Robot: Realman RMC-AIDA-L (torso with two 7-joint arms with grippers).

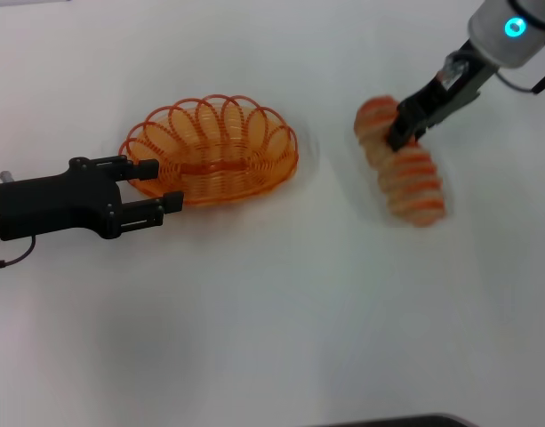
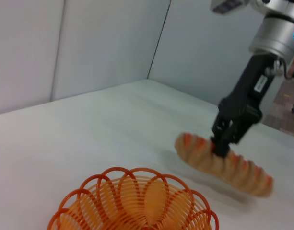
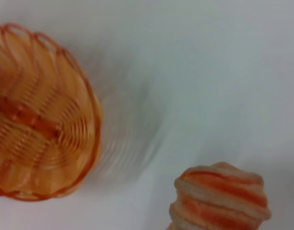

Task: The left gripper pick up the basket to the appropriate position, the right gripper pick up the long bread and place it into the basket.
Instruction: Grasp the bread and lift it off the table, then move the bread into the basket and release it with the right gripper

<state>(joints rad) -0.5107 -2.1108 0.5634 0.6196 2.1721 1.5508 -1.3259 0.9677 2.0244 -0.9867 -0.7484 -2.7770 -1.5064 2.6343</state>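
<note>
Left gripper (image 1: 156,187) lay level and low at the left, on its black arm, fingers parted and pointing toward the right. Right gripper (image 1: 402,132) reached down from the far right on its silver-grey arm, angled toward the left, fingers closed; blue light lit on wrist.

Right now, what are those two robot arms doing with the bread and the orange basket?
The right gripper has its fingers closed on the long bread, which looks just off the white table in the left wrist view. The left gripper has its fingers open by the basket rim. The basket is empty.
</note>
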